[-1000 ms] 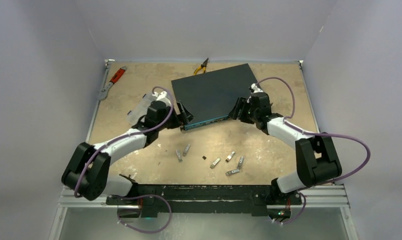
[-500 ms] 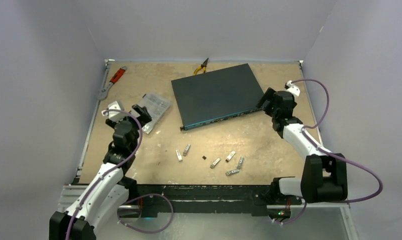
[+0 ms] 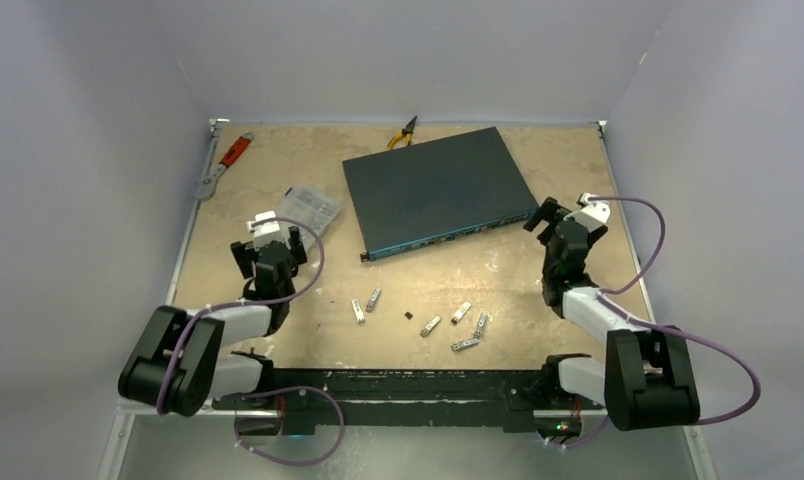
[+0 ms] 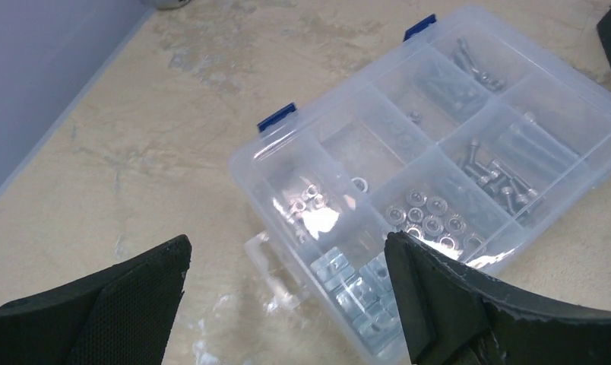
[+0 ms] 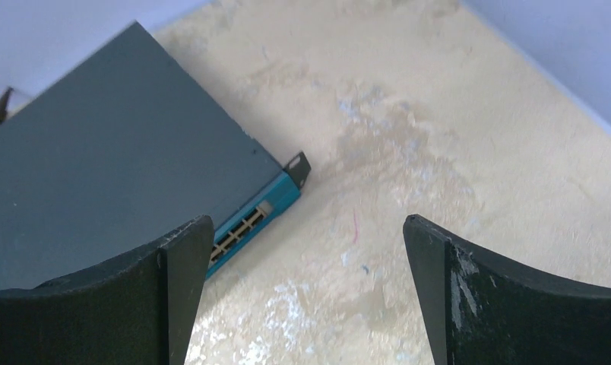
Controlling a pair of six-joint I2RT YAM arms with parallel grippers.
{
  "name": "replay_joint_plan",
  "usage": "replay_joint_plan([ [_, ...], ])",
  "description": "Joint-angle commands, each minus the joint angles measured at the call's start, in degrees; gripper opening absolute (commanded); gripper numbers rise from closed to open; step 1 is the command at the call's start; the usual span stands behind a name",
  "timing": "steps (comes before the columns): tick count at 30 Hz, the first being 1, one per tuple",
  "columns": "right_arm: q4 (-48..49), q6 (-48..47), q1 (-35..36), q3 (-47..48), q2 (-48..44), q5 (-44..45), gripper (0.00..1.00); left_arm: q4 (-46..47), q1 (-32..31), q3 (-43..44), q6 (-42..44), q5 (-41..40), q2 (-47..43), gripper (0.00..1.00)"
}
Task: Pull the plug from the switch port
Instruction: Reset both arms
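Released and gripping nothing, the left end effector (image 3: 268, 250) hangs well apart from the switch's left side. It sits over the near end of a clear compartment box (image 3: 313, 205) of nuts and screws. The right end effector (image 3: 561, 215) is likewise slack-jawed and empty, just off the switch's right front corner.

The surface (image 3: 538, 300) carries the switch (image 3: 433, 185) lying flat, its blue port row (image 5: 242, 228) turned toward the arms. Behind the switch lie pliers (image 3: 403, 132), and far to its left a wrench (image 3: 223, 165). In front of the switch, well apart from it, six silver plugs (image 3: 431, 325) lie scattered.

The few ports seen at the right corner look vacant. The rest of the row is too small to tell whether a plug remains seated. By my judgement the pulling is largely done. What is left, if anything, is to check the row and pull any plug that remains.
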Motion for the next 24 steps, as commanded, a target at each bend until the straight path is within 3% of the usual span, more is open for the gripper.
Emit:
replay_joint_plan([
  [1,24.22,-8.81,-0.10,-5.36,0.18,1.01,0.98,20.03,2.17,-0.21,7.54,7.24,7.73,1.00],
  [4,36.93,-14.51,-0.06,-9.04,2.81,-5.43,0.99,24.79,3.86,0.69,10.03,14.20,11.13,1.00],
  [8,47.03,-17.01,-0.12,-9.56,10.87,-6.33,0.99,24.11,5.28,3.75,13.21,19.70,15.14,1.00],
  [12,58.47,-18.74,-0.12,-10.54,19.91,-7.15,0.99,30.94,8.23,4.80,13.16,24.79,23.42,0.99],
  [14,59.14,-20.64,-0.08,-9.56,21.80,-9.36,0.99,30.49,10.93,5.29,10.62,27.69,24.58,0.99],
  [17,52.67,-20.50,-0.12,-7.09,21.47,-12.21,0.99,30.09,11.05,5.09,10.54,27.91,24.51,0.99],
  [24,52.78,-21.70,-0.12,-6.92,21.64,-15.35,0.99,31.84,10.92,4.29,10.58,27.82,24.69,0.99],
])
